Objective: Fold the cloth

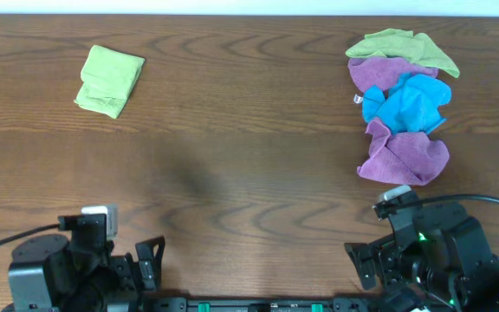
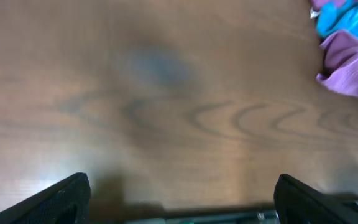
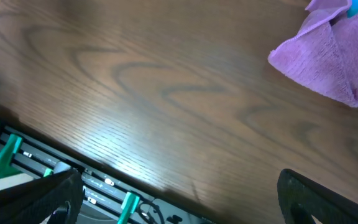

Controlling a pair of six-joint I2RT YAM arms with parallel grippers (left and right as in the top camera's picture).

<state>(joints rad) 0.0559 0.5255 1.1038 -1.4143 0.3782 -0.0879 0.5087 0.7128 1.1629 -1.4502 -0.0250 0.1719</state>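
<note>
Four crumpled cloths make up a heap [image 1: 401,104] at the far right of the desk [image 1: 249,147]. A light green cloth [image 1: 405,48] sits at its far end. An upper purple cloth [image 1: 378,74] comes next, then a blue cloth [image 1: 408,102] in the middle. A lower purple cloth [image 1: 403,158] lies at the end closest to the arms. Each touches or overlaps the one next to it, and none is spread flat. Well apart from the heap, across the desk on the left arm's side and about level with the heap's far end, lies a folded green cloth [image 1: 109,80]. It is a compact, roughly square packet with its layered edges showing. The right end effector [image 3: 179,180] hangs near the heap's closest end, apart from the lower purple cloth, which fills the upper right corner of the right wrist view. Its fingers are spread wide with only bare wood between them, so it is released and empty. The left end effector [image 2: 182,183] is far from the heap, at the near edge of the desk. The heap's closest end shows only in the top right corner of the left wrist view. Its fingers are likewise parted and grasp nothing.
</note>
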